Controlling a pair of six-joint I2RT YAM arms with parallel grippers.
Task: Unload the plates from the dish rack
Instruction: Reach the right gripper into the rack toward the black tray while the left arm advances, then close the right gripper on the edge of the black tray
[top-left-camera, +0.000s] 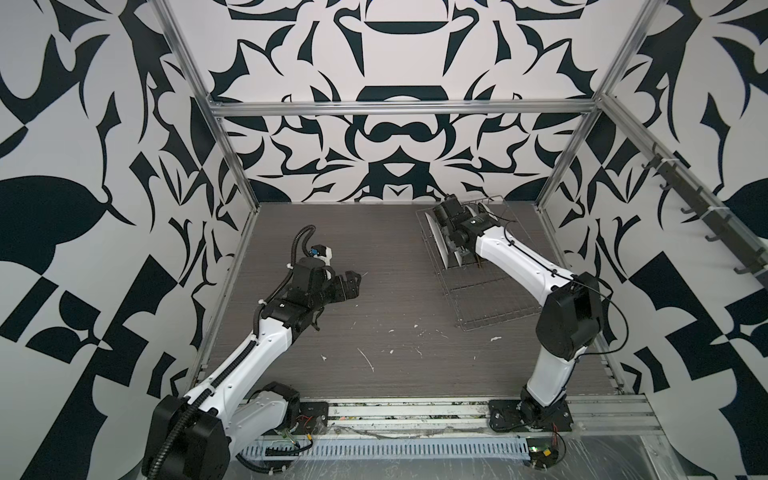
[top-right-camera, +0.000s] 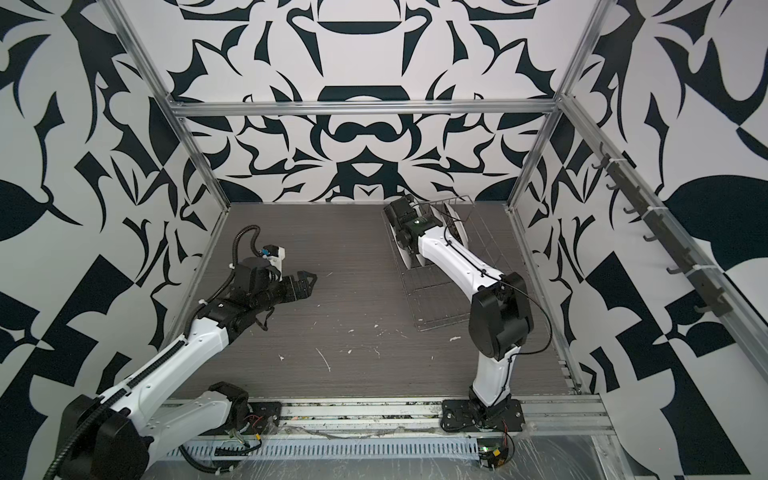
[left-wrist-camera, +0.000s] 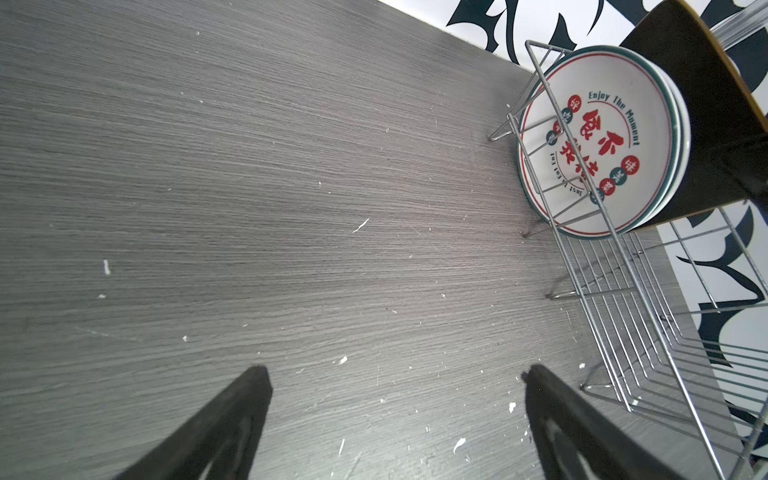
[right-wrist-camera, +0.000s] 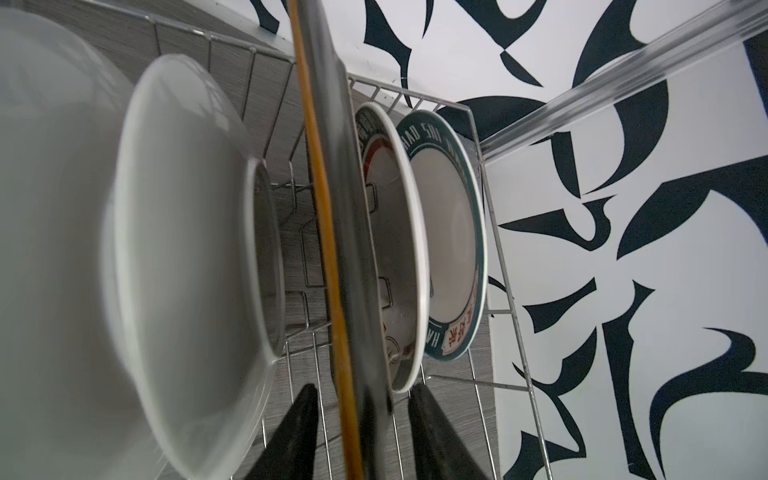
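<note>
Plates on edge in dish rack, bunched at its far end. Rack sits far right on tabletop, close to back wall. Right wrist view: dark plate with yellowish edge mid-row, two white plates back-on to one side, white-rimmed plate and teal-rimmed plate to the other. Right claw straddles dark plate's edge, one finger per face, slim gap showing on both sides, not clamped yet. Left claw spread wide, released, hovering over tabletop left of centre, well apart from rack.
</note>
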